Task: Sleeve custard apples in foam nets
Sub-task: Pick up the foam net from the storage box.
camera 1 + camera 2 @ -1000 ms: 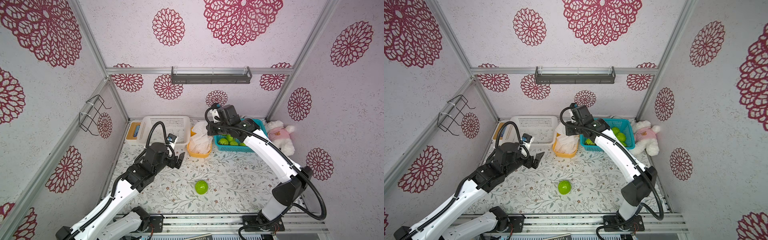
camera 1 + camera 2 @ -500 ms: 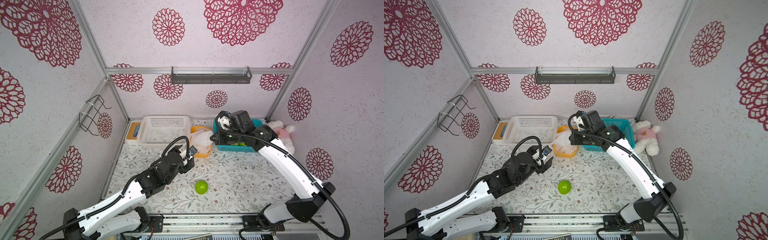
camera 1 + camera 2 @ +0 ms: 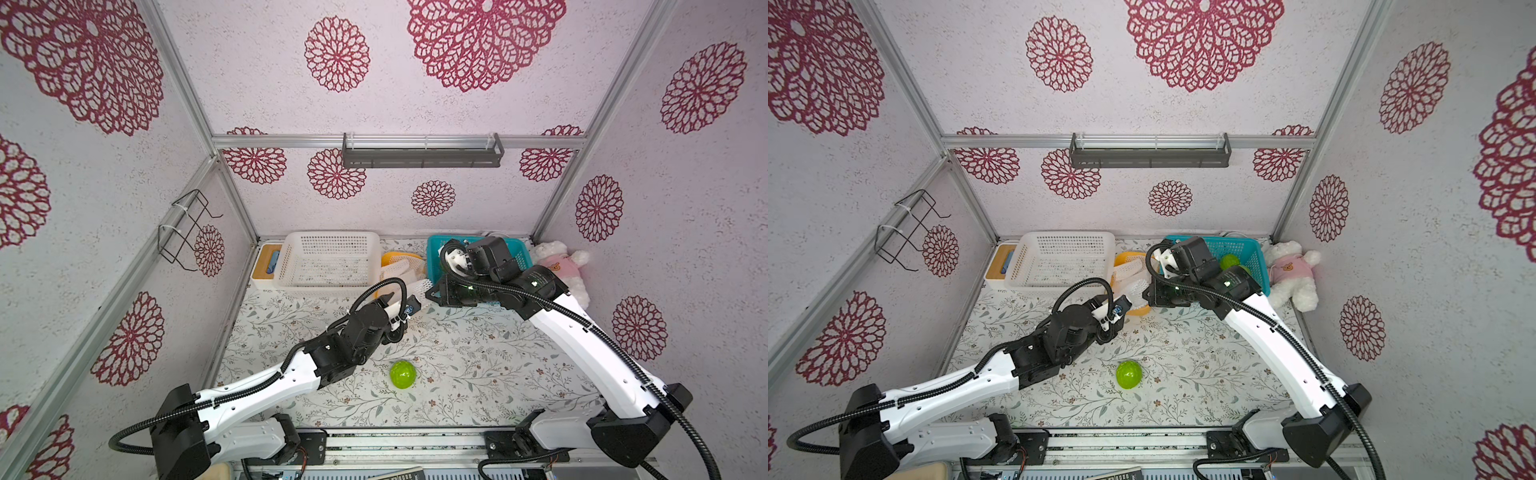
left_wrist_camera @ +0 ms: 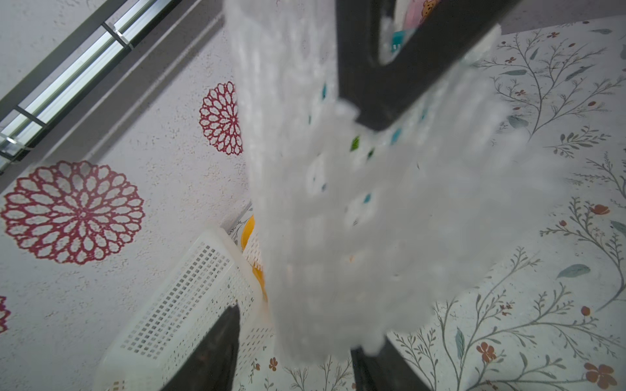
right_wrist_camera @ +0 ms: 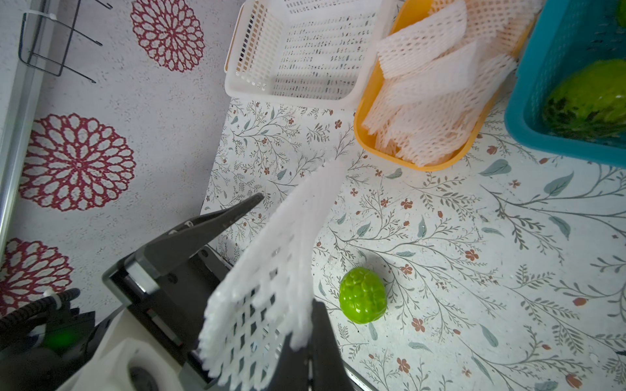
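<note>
Overhead, both top views show a small booth walled in pale textured paper printed with dark red flower medallions and framed by aluminium rails. A grey shelf (image 3: 422,154) hangs on the back wall and a black wire rack (image 3: 185,228) on the left wall. The table (image 3: 490,365) has a pale cover patterned with grey-green sprigs and small red flowers. Along its far edge stand a small orange-rimmed box (image 3: 268,266), a white perforated basket (image 3: 332,259), a yellow tray (image 5: 410,163) heaped with foam nets (image 5: 430,84), and a blue basket (image 3: 1246,249) holding more custard apples (image 3: 1229,262). A white plush toy (image 3: 559,266) sits against the right wall. One bare custard apple (image 3: 402,374) lies alone on the table toward the near edge, well apart from both arms. Above the table, in front of the yellow tray, the right fingers (image 5: 318,338) are pressed together on one end of a foam net (image 5: 271,281), which hangs clear of the table. The left fingers (image 5: 210,226) stand spread on either side of its other end. The left wrist view is blurred, so I cannot tell whether they touch it.
</note>
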Action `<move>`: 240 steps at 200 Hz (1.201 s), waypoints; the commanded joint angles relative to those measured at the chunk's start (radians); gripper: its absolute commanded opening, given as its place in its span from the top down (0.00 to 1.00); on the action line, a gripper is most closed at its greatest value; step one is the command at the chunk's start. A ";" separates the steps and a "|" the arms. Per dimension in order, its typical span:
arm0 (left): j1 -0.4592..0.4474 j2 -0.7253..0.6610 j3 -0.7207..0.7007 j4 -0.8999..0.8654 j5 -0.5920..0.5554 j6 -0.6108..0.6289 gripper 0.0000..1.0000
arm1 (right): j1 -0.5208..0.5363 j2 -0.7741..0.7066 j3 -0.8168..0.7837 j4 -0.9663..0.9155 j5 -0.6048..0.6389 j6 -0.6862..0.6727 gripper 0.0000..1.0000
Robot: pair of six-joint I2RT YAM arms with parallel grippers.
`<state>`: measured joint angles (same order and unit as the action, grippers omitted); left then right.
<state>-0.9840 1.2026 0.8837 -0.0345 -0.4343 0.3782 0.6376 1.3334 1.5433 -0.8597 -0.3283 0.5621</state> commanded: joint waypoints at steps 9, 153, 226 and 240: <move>-0.019 0.012 0.052 0.048 0.028 -0.009 0.62 | -0.003 -0.058 -0.001 0.014 0.005 0.019 1.00; 0.196 -0.238 0.030 -0.224 0.472 -0.469 1.00 | -0.012 -0.264 -0.129 0.218 0.188 -0.145 0.20; 0.304 -0.367 -0.002 -0.394 0.872 -0.574 1.00 | 0.017 -0.444 -0.549 0.573 -0.032 -0.297 0.29; 0.303 -0.361 -0.032 -0.373 0.894 -0.589 1.00 | 0.040 -0.415 -0.571 0.606 -0.060 -0.321 0.29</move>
<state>-0.6899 0.8360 0.8970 -0.3786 0.3344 -0.1535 0.6460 0.8669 1.0016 -0.3950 -0.2939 0.3176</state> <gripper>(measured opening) 0.050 0.705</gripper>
